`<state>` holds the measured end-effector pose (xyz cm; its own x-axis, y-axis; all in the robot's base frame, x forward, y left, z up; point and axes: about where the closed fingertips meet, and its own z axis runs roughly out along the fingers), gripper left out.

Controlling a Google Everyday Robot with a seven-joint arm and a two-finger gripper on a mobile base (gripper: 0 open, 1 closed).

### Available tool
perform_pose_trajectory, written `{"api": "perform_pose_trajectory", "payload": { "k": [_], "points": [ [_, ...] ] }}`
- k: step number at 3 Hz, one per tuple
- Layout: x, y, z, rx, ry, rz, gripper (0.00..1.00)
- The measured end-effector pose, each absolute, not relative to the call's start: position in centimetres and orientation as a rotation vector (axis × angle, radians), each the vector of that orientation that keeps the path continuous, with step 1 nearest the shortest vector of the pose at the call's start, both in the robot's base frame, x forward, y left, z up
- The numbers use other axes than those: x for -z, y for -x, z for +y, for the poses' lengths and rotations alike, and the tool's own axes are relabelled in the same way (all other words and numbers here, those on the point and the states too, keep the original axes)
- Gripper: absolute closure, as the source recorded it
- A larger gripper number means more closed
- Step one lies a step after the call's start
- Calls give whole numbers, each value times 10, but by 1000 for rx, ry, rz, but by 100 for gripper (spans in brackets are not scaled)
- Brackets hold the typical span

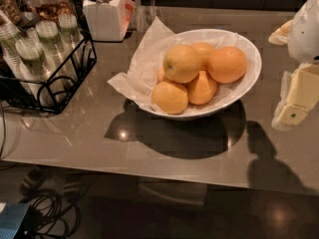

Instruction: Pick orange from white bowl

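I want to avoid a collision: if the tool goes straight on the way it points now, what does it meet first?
Probably the table. The tool, at the right edge, points down, beside the white bowl, not at the orange; depth is unclear.

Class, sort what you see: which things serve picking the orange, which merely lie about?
Job: orange, white bowl, pincer at the right edge, apart from the bowl.
Lying about: paler fruits, paper lining, white jar, wire rack of cups.
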<state>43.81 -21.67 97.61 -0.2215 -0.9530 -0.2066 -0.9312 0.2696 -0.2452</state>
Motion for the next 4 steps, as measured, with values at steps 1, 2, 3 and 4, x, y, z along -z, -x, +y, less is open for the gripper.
{"api": "perform_pose_trajectory", "payload": {
  "k": [1,2,3,4],
  "points": [
    [-976,-438,-217,98,1725,2232,0],
    [-982,-448,-209,74,1707,2182,0],
    [-988,-474,-190,-51,1703,2100,0],
    [-989,-509,-164,-199,1693,2023,0]
  ]
}}
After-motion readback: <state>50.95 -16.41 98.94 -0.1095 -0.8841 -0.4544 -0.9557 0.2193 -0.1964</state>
